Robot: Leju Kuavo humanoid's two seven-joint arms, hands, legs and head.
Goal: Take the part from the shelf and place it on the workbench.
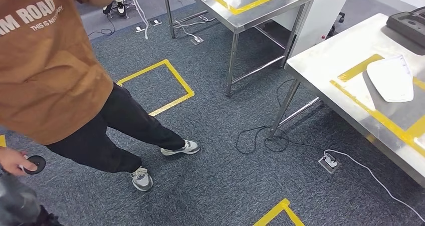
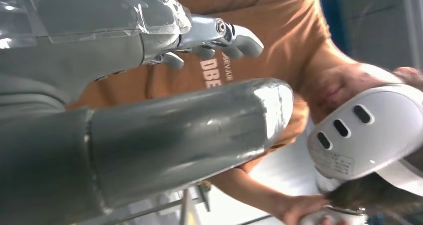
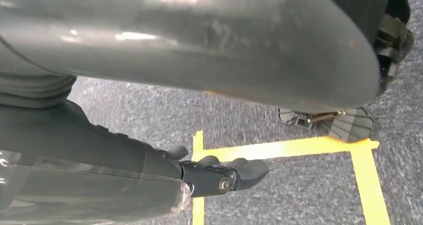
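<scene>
Lying on workbench (image 1: 321, 60), part (image 1: 392, 79) well apart from robot hand (image 3: 219, 172).

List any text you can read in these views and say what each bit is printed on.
"M ROAD", cut off at the picture's edge, with "THIS IS NEC..." beneath it: on the person's brown shirt, head view.
"DBE", with a smaller line beside it too blurred to read: on the same shirt in the left wrist view, past the left hand.
Sticker on the white headset: print too small to read.
</scene>
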